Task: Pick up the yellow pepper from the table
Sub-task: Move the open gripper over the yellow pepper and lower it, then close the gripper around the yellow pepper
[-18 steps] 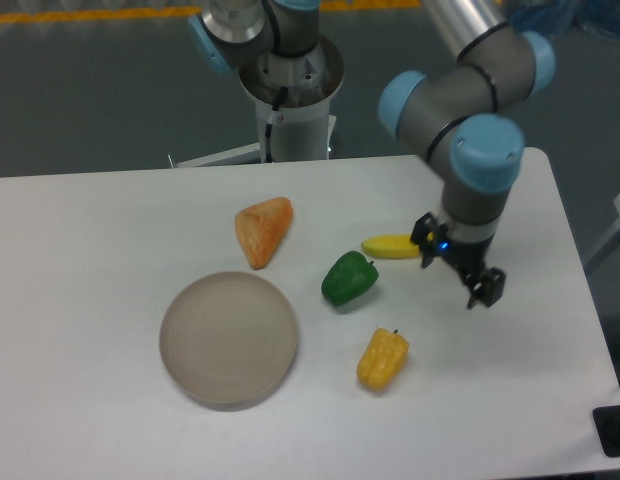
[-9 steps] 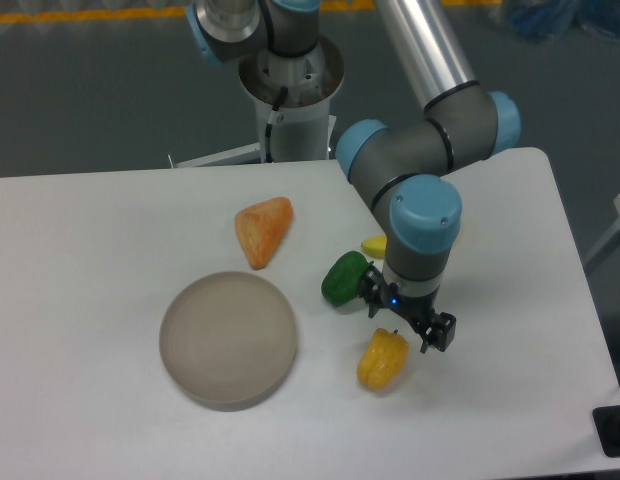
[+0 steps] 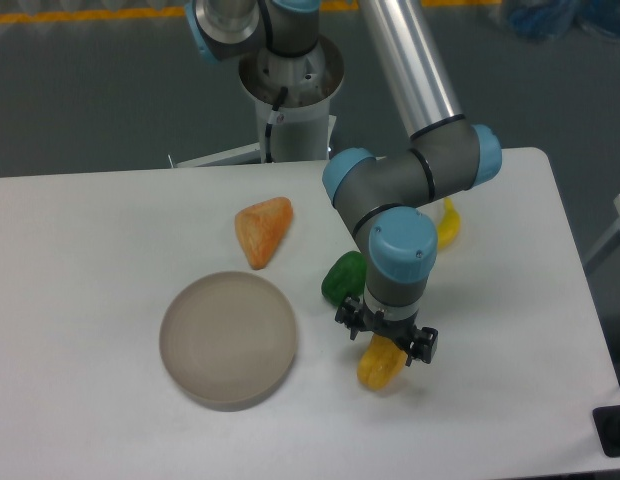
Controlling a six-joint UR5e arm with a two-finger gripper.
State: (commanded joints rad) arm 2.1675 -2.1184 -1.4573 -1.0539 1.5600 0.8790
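Now the pincer [image 3: 387,336] hovers above the yellow pepper [image 3: 378,364], fingers spread.

Arm: grey cylindrical joint housings with light-blue end caps; one long polished silver tube link running up out of view. Wrist section grey, capped blue on top, narrowing to a short dark collar. Gripper [image 3: 387,345]: black, two short fingers, small and blocky. Base: pale grey-white round pedestal with a wider silver-grey collar above it, a thin black cable hanging down its front. A second grey joint with blue cap shows at the top edge, above the base.
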